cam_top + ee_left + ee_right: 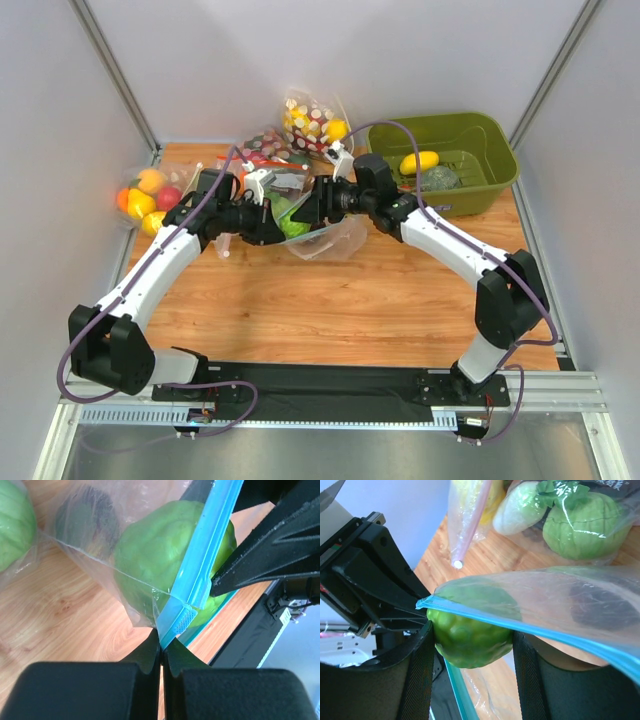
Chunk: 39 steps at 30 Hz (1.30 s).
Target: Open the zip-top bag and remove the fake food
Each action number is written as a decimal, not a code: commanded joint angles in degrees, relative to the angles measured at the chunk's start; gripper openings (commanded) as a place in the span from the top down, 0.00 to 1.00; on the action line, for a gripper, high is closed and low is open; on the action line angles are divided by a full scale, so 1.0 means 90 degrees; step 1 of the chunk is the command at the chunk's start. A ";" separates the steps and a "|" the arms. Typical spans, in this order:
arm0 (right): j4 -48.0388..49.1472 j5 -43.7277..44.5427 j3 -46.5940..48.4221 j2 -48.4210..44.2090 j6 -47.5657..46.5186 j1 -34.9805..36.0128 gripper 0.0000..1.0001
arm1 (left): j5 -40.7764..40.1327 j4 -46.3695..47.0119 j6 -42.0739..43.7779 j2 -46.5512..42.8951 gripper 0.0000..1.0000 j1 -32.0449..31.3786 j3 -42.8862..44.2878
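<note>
Figure: partway through emptying. We take the green bin (492,180) as landmark. Just left of it on the table lies the zip-top bag (330,238), its blue zipper strip (202,575) parted. We see the left gripper (161,652) pinched tight on the strip's corner, while the right gripper (472,645) reaches into the mouth, jaws clamped on a green ball (470,635). A yellow lemon (419,162) and a leafy piece (438,179) lie inside the bin. We judge the green ball and a dark piece (85,517) remain to be removed.
</note>
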 commanded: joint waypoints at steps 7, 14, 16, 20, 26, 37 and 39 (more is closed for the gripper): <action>-0.0306 -0.2095 0.0772 -0.0443 -0.0442 -0.0554 0.88 | -0.0566 -0.0331 0.0177 0.0085 1.00 0.0106 0.0127; -0.0190 -0.2945 0.0782 -0.0443 -0.0297 -0.0759 0.87 | -0.0654 -0.0341 0.0217 0.0095 1.00 0.0106 0.0137; 0.0152 -0.3355 0.0675 -0.0404 -0.0140 -0.0759 0.88 | -0.0683 -0.0370 0.0236 0.0105 1.00 0.0106 0.0137; 0.0426 -0.3854 0.0655 -0.0355 0.0036 -0.0750 0.89 | -0.0761 -0.0399 0.0275 0.0105 1.00 0.0106 0.0166; 0.1039 -0.4264 0.0538 -0.0443 0.0465 -0.0759 0.89 | -0.0790 -0.0409 0.0285 0.0105 1.00 0.0106 0.0156; 0.3902 -0.4450 0.0274 -0.0257 0.2653 -0.0808 0.89 | -0.0800 -0.0429 0.0275 0.0114 1.00 0.0106 0.0166; 0.3903 -0.4343 0.0303 -0.0247 0.2643 -0.0915 0.89 | -0.0800 -0.0429 0.0285 0.0076 1.00 0.0106 0.0176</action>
